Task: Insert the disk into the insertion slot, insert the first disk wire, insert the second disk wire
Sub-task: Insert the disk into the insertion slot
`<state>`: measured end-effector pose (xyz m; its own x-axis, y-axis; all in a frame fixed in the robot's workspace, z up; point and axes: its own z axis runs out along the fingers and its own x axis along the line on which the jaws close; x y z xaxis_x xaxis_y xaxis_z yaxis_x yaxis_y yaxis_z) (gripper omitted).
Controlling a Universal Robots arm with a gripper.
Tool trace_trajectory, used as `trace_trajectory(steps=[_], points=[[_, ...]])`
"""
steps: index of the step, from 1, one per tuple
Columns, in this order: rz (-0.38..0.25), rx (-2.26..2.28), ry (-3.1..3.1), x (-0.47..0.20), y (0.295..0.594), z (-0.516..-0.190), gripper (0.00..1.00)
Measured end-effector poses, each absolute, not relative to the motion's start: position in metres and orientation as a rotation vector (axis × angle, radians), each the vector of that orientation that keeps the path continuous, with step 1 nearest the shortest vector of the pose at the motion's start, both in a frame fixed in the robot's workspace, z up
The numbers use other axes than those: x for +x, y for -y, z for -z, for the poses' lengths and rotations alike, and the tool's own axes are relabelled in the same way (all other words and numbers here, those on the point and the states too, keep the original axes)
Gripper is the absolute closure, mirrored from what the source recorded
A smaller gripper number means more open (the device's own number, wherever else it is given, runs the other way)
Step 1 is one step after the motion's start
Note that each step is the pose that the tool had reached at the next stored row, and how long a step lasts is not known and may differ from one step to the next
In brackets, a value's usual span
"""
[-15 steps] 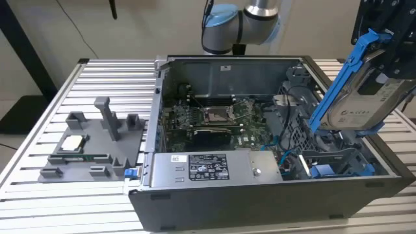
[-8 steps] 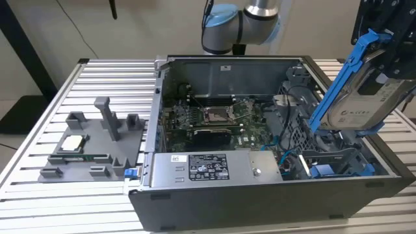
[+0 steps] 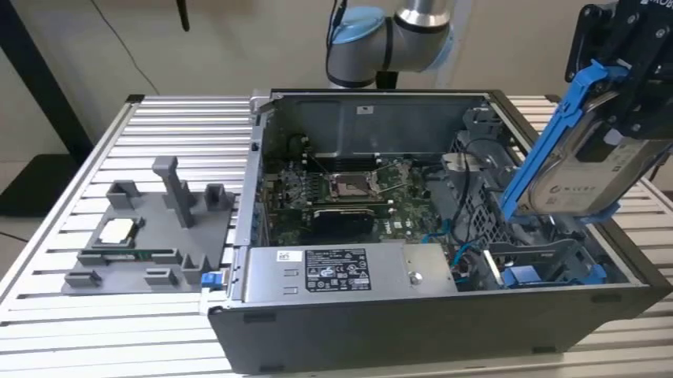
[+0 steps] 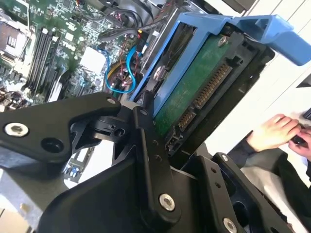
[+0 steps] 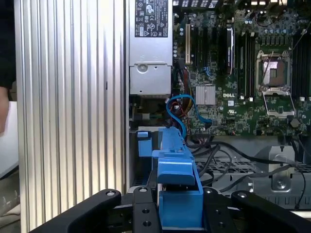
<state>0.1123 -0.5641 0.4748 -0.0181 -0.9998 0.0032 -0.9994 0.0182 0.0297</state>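
Observation:
My gripper (image 3: 629, 94) is shut on the disk (image 3: 585, 179), a silver-grey drive with a white label clipped in a bright blue carrier (image 3: 547, 134). I hold it tilted on edge in the air above the exterior view's right end of the open computer case. Below it lies the insertion slot (image 3: 538, 266), a grey drive-cage bay with blue fittings. In the second wrist view the disk's green circuit side (image 4: 194, 87) faces the camera between my black fingers (image 4: 146, 141). In the first wrist view the carrier (image 5: 177, 179) sits between the jaws. Blue disk wires (image 5: 182, 109) curl loose beside the cage.
The grey labelled power-supply box (image 3: 326, 272) lies along the case's near wall, with the motherboard and CPU socket (image 3: 347, 185) behind it. A grey fixture block (image 3: 147, 236) stands on the ribbed table at the exterior view's left. A person's hand (image 4: 272, 133) rests beyond the case.

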Motion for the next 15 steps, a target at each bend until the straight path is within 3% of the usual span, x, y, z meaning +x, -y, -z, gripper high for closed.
trace_trajectory(steps=[15], points=[[0.011, 2.193, 2.234, 0.114, 0.570, -0.448, 0.67]])
